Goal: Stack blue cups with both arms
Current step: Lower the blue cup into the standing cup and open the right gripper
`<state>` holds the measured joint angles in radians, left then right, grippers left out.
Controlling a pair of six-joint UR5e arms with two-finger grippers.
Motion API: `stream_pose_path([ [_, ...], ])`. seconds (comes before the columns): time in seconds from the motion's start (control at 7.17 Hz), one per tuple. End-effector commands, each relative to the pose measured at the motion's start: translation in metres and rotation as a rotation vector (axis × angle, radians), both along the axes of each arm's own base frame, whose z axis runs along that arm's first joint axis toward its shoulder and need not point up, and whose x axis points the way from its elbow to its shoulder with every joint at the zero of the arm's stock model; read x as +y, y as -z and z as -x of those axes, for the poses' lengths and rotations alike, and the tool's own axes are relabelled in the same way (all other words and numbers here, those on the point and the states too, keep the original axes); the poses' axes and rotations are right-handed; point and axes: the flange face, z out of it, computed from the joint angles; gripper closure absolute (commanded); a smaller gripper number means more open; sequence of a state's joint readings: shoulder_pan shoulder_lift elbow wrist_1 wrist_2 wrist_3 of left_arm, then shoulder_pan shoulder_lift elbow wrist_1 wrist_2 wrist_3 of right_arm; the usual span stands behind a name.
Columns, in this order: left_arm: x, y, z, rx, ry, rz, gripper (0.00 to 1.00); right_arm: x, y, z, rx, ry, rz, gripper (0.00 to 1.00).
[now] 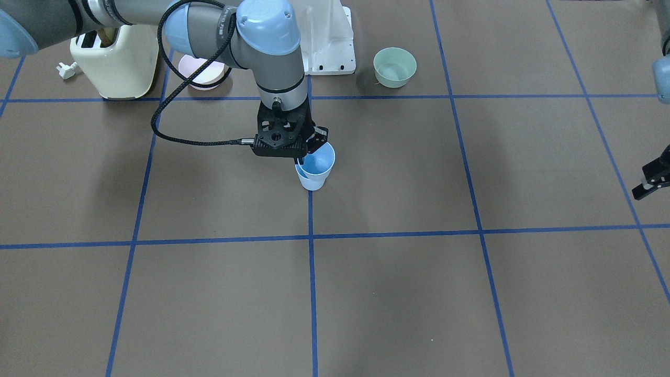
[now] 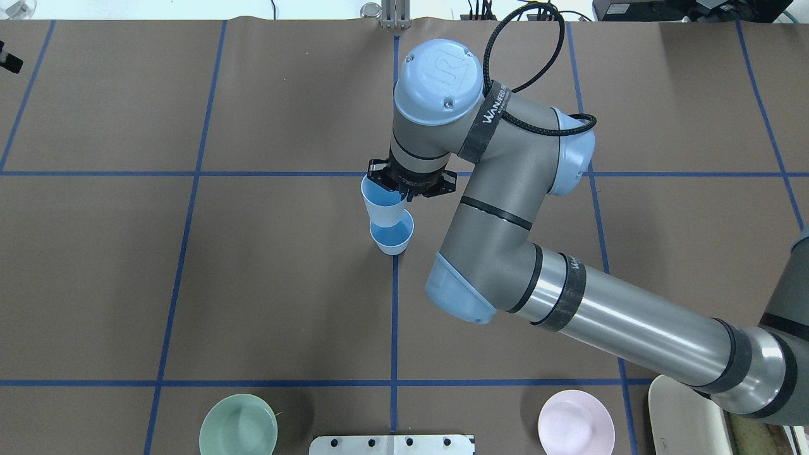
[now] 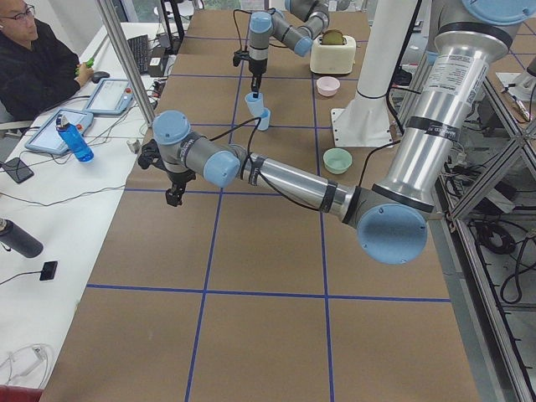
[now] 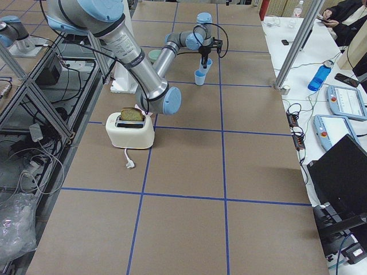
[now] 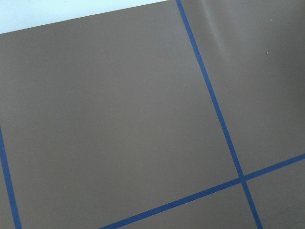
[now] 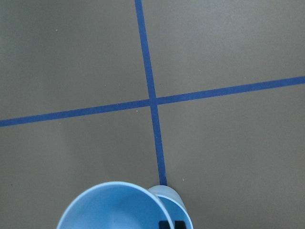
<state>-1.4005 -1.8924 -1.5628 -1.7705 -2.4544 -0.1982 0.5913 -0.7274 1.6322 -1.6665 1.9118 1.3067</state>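
My right gripper (image 1: pixel 309 152) is shut on the rim of one pale blue cup (image 1: pixel 320 162) and holds it upright above the table's middle. The second blue cup (image 1: pixel 312 182) stands on the table just below and slightly to one side. In the overhead view the held cup (image 2: pixel 382 205) overlaps the rim of the standing cup (image 2: pixel 392 237); I cannot tell if they touch. The right wrist view shows the held cup (image 6: pixel 112 207) close up and the standing cup (image 6: pixel 174 200) beside it. My left gripper (image 1: pixel 651 183) is far off at the table's edge, open and empty.
A cream toaster (image 1: pixel 115 63), a pink bowl (image 1: pixel 201 73), a mint-green bowl (image 1: pixel 395 67) and the white metal base (image 1: pixel 332 47) stand along the robot's side of the table. An operator sits off the table's left side in the left side view (image 3: pixel 33 59).
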Motion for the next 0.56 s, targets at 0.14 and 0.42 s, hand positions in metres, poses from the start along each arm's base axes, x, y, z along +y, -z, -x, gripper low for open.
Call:
stream_pose_path([
  [0.14, -0.0008, -0.0022, -0.0001, 0.000, 0.001, 0.003, 0.03, 0.0107, -0.0017, -0.0005, -0.007, 0.010, -0.007, 1.00],
  [0.42, -0.0007, -0.0022, -0.0011, 0.000, -0.001, 0.003, 0.03, 0.0131, 0.0018, 0.0018, -0.006, -0.004, -0.017, 1.00],
])
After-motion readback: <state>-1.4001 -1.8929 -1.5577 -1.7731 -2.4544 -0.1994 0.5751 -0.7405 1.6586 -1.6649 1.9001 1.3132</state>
